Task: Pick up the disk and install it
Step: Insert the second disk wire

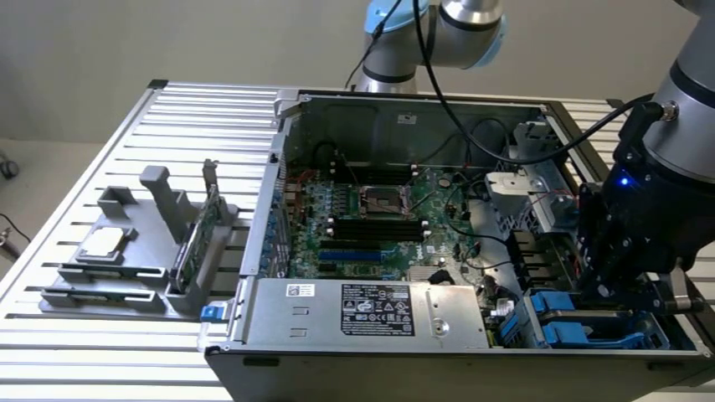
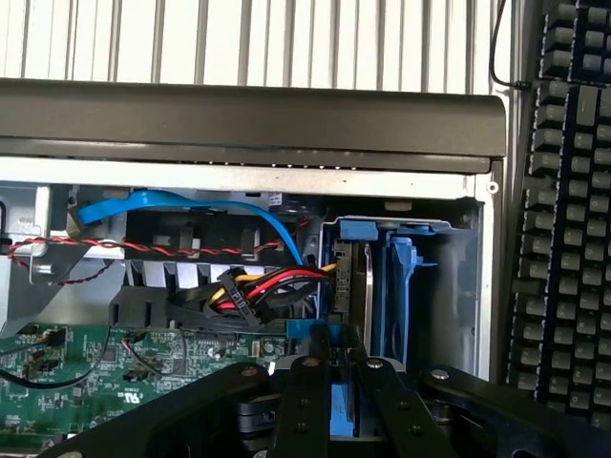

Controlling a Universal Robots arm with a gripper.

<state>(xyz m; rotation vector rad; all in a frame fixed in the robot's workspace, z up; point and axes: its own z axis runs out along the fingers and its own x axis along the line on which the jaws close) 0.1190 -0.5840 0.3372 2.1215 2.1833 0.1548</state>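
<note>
Black pincer [image 2: 329, 382] nipped narrow on blue plastic carrier edge of the disk [image 2: 336, 405], which stands edge-up at the open PC case's [image 1: 447, 109] drive bay [image 2: 401, 286]. Ribbed metal counter [image 1: 167, 134]; glossy green motherboard [image 1: 369, 218].

Hand [image 2: 329, 405] closed on blue-framed disk [image 2: 336, 415], drive bay [image 2: 401, 277], keyboard [image 2: 568, 191] beside case.

disk [image 2: 346, 286] — upright in case bay [image 2: 458, 286]
</note>
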